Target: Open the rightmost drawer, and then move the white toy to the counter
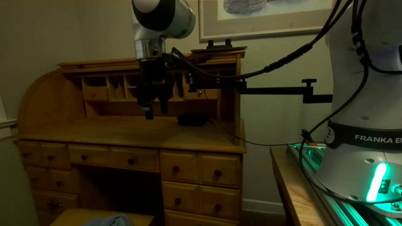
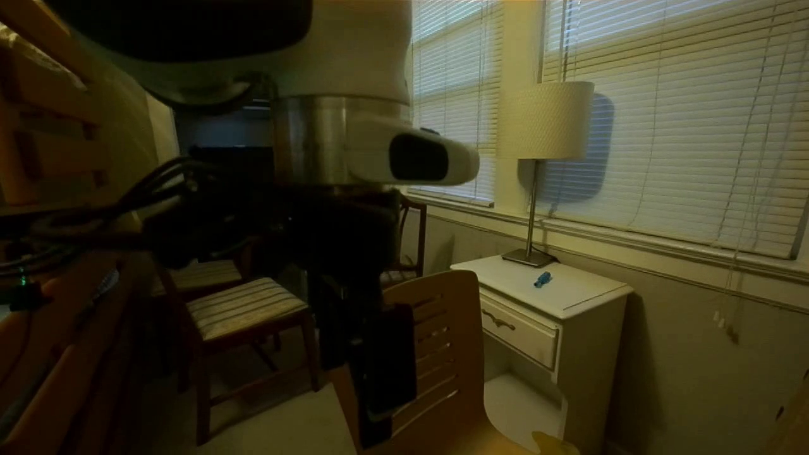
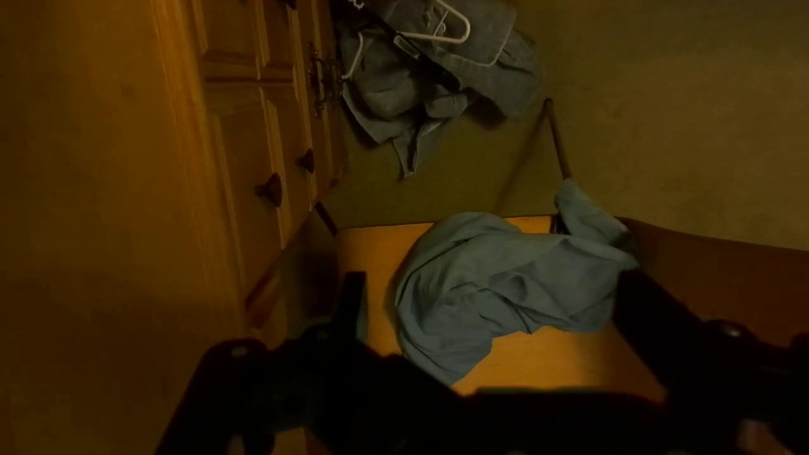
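The rightmost drawer (image 1: 201,168) is a honey-oak panelled front with two dark knobs at the desk's upper right, and it is shut. The counter (image 1: 103,129) is the broad oak desktop; its surface and rounded front edge also show at the left of the wrist view (image 3: 95,189). The white toy is hidden or out of view. My gripper (image 1: 156,114) points down in front of the desk, above the desktop's height. In the wrist view the gripper (image 3: 492,284) has its fingers wide apart with nothing between them, over the chair. The gripper also shows dark in an exterior view (image 2: 366,385).
A chair (image 2: 436,354) stands before the desk, with a grey-blue cloth (image 3: 505,284) on its seat. A black object (image 1: 192,119) with a cable sits on the counter. Clothes (image 3: 436,69) lie on the floor. A white nightstand (image 2: 543,291) holds a lamp and a small blue item.
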Motion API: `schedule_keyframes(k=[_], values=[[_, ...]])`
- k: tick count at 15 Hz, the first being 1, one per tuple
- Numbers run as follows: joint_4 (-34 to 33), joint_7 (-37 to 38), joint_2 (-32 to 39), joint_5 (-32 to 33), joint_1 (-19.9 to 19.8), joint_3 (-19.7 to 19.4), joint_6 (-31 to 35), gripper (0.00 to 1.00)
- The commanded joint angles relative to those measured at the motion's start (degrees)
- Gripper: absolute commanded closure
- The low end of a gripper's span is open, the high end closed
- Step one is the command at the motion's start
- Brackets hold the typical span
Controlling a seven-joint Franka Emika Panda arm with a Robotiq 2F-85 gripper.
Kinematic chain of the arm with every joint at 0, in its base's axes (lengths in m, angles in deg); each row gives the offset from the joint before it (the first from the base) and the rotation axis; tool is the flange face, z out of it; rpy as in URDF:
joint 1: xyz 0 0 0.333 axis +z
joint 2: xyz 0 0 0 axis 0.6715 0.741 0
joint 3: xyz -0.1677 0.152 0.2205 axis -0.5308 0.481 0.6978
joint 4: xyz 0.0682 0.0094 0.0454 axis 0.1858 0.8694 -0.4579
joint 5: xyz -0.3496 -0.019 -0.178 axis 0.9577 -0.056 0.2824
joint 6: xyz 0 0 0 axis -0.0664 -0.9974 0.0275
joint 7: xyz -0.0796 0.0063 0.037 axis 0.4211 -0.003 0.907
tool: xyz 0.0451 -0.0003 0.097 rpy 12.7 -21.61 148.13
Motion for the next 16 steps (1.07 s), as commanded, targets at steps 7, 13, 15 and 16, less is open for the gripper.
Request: schedule_keyframes(k=[7, 13, 15, 16], values=[[0.2, 1.8, 2.6, -0.3, -0.6, 0.5, 0.6, 0.00], [-0.3, 21.8, 12.2, 0.8, 1.0, -1.2, 8.5, 0.00], [-0.4, 27.0, 15.5, -0.9, 1.6, -1.6, 11.4, 0.00], [-0.2, 29.8, 17.1, -0.5, 2.3, -2.4, 13.6, 0.00]])
